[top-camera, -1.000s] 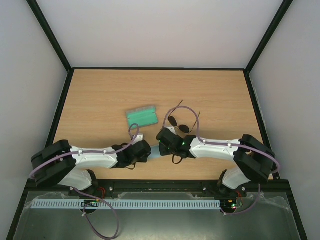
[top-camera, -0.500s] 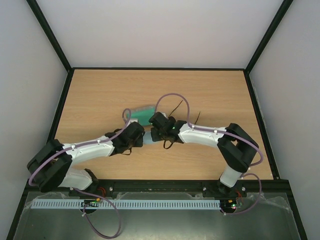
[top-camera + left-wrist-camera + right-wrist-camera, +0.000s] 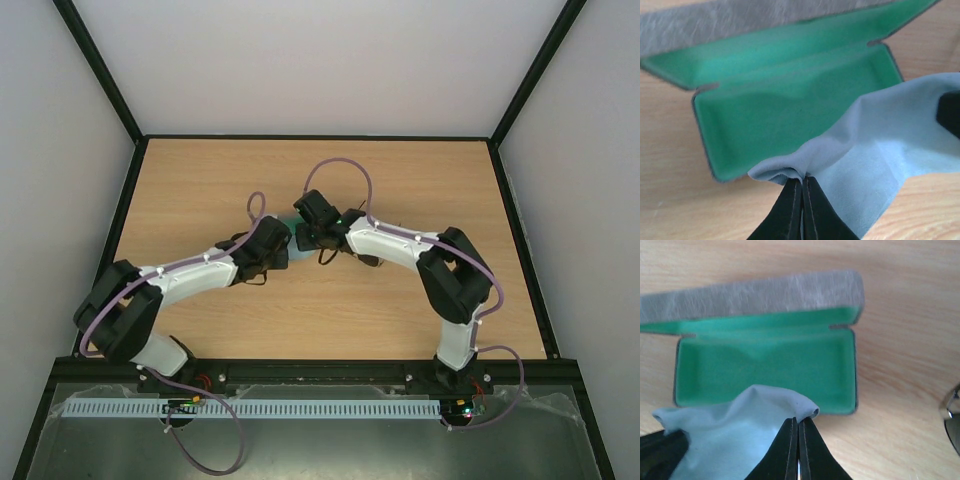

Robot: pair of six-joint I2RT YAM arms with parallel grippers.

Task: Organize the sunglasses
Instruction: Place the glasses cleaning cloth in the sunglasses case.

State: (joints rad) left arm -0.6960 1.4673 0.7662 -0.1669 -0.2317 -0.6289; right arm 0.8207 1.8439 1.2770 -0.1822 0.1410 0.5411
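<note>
Sunglasses [image 3: 954,427] lay on the table [image 3: 900,340] to the right of the open case [image 3: 765,365]. Only a lens edge showed, so their long axis could not be told. Both the left gripper [image 3: 801,184] and the right gripper [image 3: 798,424] pinched the blue cloth [image 3: 880,150] tight.

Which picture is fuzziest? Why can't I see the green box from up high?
Left wrist view: fuzziest, the case soft, its grey lid smeared. Right wrist view: a bit sharper; the sunglasses blur at the edge. Top view: crisp, evenly lit, but the arms cover most of the case.
</note>
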